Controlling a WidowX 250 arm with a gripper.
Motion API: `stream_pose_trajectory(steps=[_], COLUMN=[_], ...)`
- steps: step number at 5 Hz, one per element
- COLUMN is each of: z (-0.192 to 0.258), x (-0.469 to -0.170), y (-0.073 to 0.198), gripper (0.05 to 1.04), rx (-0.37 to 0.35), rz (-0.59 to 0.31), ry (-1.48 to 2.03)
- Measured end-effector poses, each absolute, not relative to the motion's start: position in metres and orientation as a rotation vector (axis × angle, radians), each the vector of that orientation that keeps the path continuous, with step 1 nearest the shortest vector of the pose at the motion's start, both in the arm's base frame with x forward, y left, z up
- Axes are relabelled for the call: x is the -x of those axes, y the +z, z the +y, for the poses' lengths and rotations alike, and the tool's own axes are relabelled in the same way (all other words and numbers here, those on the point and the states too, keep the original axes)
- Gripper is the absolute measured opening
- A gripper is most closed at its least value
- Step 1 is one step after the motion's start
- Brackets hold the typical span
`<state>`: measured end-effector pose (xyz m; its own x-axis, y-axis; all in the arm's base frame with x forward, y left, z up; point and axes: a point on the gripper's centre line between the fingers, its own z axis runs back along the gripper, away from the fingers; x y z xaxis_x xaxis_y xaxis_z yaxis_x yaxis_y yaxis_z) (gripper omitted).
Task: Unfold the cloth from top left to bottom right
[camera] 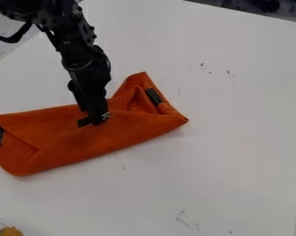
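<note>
The orange cloth (63, 140) lies folded on the left of the white table (236, 138), the gripper (93, 120) down at its middle, and whether that is wide or closed I cannot tell. The step in hand looks like catching the cloth; next calls for a secure pinch, then a low pull toward near right

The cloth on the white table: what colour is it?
Orange, seen best in the camera view.
</note>
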<state>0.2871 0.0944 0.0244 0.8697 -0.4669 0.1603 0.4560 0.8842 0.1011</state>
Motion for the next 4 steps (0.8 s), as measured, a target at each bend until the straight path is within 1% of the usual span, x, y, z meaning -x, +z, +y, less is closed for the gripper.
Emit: stream_pose_trajectory(steps=[1,2,3,4], z=[0.1014,0.1008,0.1003,0.0994], x=[-0.2892,-0.2888,-0.2881,-0.2859], y=[0.024,0.0195,0.0189,0.0165], gripper=[0.989,1.001,0.951,0.75], rx=[-0.054,-0.042,-0.036,-0.031], rz=[-0.172,-0.159,-0.155,-0.149], ry=[-0.493,-0.494,-0.481,-0.484])
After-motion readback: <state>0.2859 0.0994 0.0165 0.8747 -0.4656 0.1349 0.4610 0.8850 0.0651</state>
